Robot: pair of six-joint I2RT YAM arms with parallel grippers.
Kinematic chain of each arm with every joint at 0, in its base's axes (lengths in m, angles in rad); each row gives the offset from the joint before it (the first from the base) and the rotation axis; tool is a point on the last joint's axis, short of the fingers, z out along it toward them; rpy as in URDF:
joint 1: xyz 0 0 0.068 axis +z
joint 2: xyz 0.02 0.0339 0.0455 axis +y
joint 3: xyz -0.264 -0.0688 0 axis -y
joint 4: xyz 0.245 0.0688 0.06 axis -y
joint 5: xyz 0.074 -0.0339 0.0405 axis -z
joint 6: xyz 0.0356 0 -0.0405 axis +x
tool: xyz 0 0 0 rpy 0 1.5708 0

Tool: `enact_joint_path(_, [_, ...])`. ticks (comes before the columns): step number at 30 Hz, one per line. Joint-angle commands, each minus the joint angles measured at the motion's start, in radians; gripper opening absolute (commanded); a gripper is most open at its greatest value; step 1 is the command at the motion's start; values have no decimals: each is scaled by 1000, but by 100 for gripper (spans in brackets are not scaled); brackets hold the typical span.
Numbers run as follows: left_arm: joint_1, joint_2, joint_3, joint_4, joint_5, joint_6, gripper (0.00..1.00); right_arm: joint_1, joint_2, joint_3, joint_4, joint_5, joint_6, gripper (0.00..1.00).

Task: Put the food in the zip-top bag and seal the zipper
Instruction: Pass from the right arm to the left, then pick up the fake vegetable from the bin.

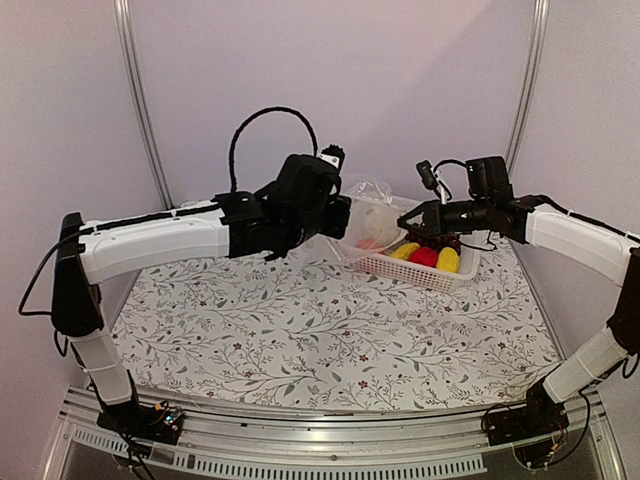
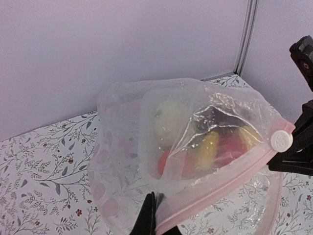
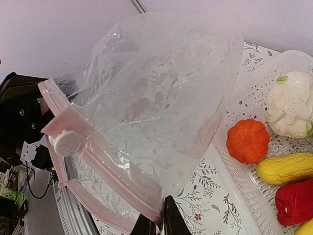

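- The left gripper [image 2: 153, 208] is clamped tight on the pink zipper [image 2: 220, 182] of the bag [image 2: 186, 132]; its dark fingers meet on the strip at the bottom of the left wrist view.
- The right gripper [image 3: 164, 216] is just starting to open at the zipper at the lower edge of the right wrist view.
- The bag hangs in the air between the two grippers, above the table [image 1: 300, 340] and at the far side of it, over the left end of the basket [image 1: 400, 270].
- The bag's mouth is parted: two pink strips run apart from each other in both wrist views.
- A white round slider [image 3: 66, 143] sits on the zipper, between the two grips.
- The bag looks empty in the right wrist view; the table's leaf print shows through the plastic.
- The food [image 1: 424, 256] lies in the white basket, outside the bag.
- In the basket, the cauliflower [image 3: 289, 104] lies next to the orange piece [image 3: 248, 141]. Below them are a yellow piece [image 3: 286, 167] and a red piece [image 3: 294, 200].
- The dark grapes [image 1: 447, 241] sit at the basket's far side, just under the right gripper.
- In the left wrist view, blurred white, yellow, red and dark shapes show through the plastic.
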Motion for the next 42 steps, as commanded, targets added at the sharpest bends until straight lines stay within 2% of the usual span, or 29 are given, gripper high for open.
enact_joint_path(1, [27, -46, -29, 9, 15, 15, 0, -21, -23, 23, -61, -176, -87, 12])
enact_joint_path(4, [43, -55, -25, -36, 36, 35, 0, -21, -19, 55, -103, -380, -162, 30])
enact_joint_path(6, [66, -74, -35, -74, 51, 53, 0, -22, -22, 90, -172, -451, -248, 41])
enact_joint_path(10, [127, -160, -91, -139, 53, 114, 0, -40, -40, 114, -265, -456, -397, 48])
enact_joint_path(17, [205, -297, -136, -175, 4, 318, 0, -117, -58, 113, -284, -336, -437, 49])
enact_joint_path(21, [212, -274, -129, -170, 123, 405, 0, -154, -32, 140, -302, -244, -459, 50])
enact_joint_path(26, [210, -171, -132, -158, 336, 304, 0, -158, 11, 153, -302, -82, -508, 50])
enact_joint_path(34, [221, -168, -227, -35, 467, 231, 0, -163, 79, 187, -316, 44, -548, 50])
enact_joint_path(38, [222, -205, -297, 22, 483, 208, 0, -163, 131, 203, -317, 63, -565, 52])
enact_joint_path(42, [227, -234, -349, 75, 482, 201, 0, -164, 196, 235, -325, 105, -558, 59])
